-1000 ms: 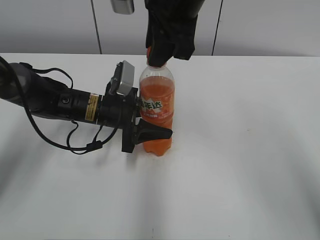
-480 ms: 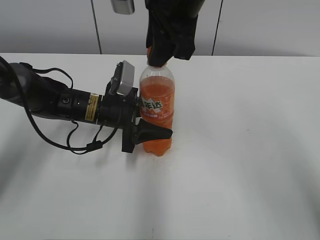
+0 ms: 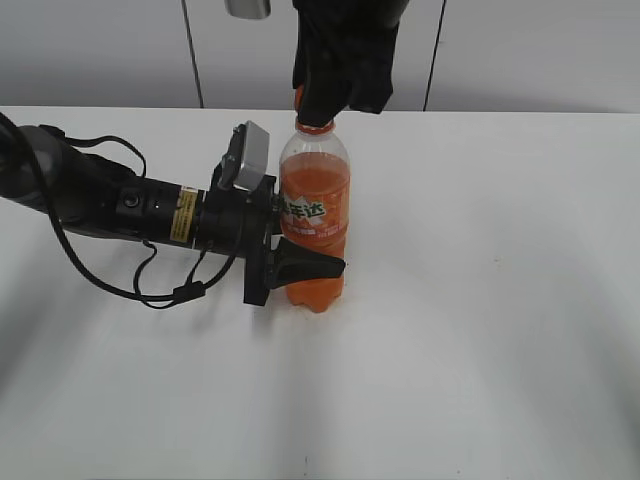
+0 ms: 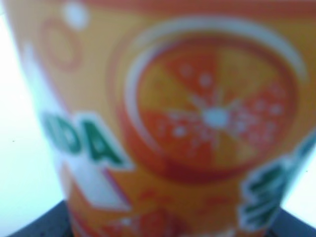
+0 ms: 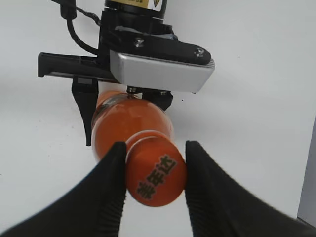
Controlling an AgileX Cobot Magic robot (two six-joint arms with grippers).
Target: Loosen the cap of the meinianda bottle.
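The meinianda bottle (image 3: 315,215) stands upright on the white table, with orange drink and an orange label. My left gripper (image 3: 308,263) comes in from the left and is shut on the bottle's lower body. In the left wrist view the blurred label (image 4: 197,118) fills the frame, with dark finger edges at the bottom corners. My right gripper (image 3: 328,100) hangs from above over the bottle's top. In the right wrist view its two black fingers (image 5: 154,145) press on both sides of the orange cap (image 5: 157,175). In the exterior view the cap is mostly hidden by the gripper.
The left arm (image 3: 110,205) lies low across the table's left side with loose black cables (image 3: 160,290). The white table (image 3: 480,330) stretches to the right and front. Grey cabinet panels (image 3: 520,50) stand behind.
My right gripper has risen slightly, so the orange neck ring below it now shows. The bottle and left arm have not moved.
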